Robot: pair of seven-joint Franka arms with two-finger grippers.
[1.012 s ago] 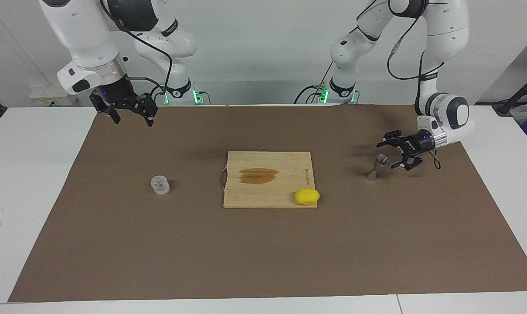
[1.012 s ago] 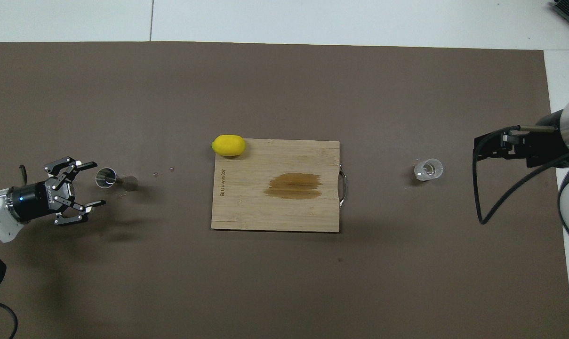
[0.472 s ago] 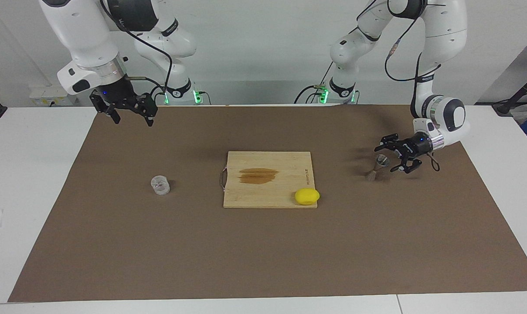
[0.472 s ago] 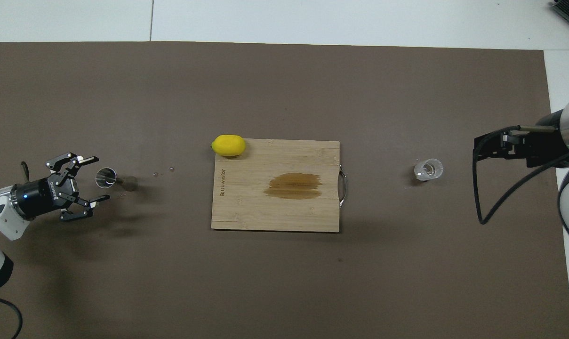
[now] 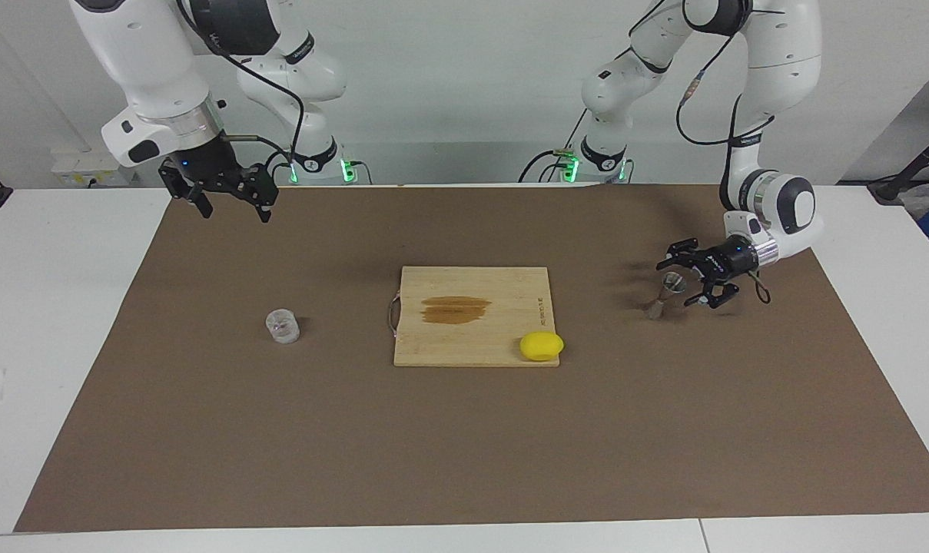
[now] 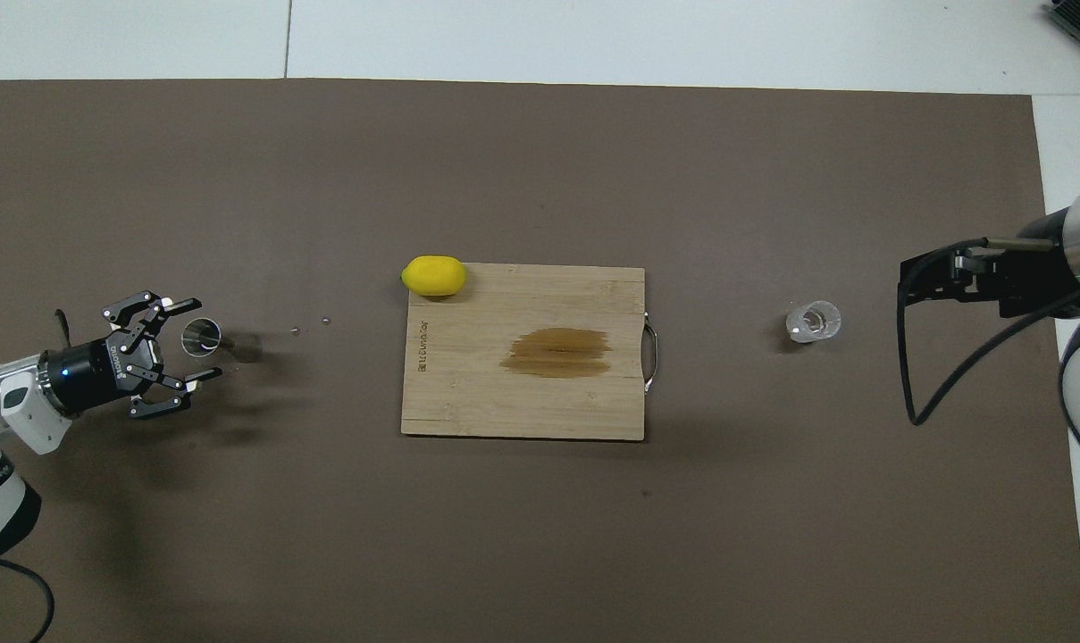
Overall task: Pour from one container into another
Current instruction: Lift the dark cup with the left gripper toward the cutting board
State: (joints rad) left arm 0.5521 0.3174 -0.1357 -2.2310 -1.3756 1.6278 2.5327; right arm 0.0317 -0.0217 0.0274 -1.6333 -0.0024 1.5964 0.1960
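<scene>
The metal jigger (image 5: 666,290) (image 6: 201,338) stands upright on the brown mat toward the left arm's end of the table. My left gripper (image 5: 675,284) (image 6: 205,338) lies level with its upper cup, open, one finger on each side of the cup and no contact showing. The clear glass tumbler (image 5: 283,326) (image 6: 813,321) stands alone toward the right arm's end. My right gripper (image 5: 233,210) (image 6: 913,281) waits open and empty, high over the right arm's end of the mat, well apart from the tumbler.
A wooden cutting board (image 5: 502,292) (image 6: 522,406) with a dark stain lies mid-table. A yellow lemon (image 5: 541,346) (image 6: 433,275) rests at the board's corner farthest from the robots, on the jigger's side. A few small specks lie on the mat (image 6: 540,179) beside the jigger.
My left gripper has slid toward the jigger until its fingers flank the upper cup. The right arm, tumbler, board and lemon have not moved.
</scene>
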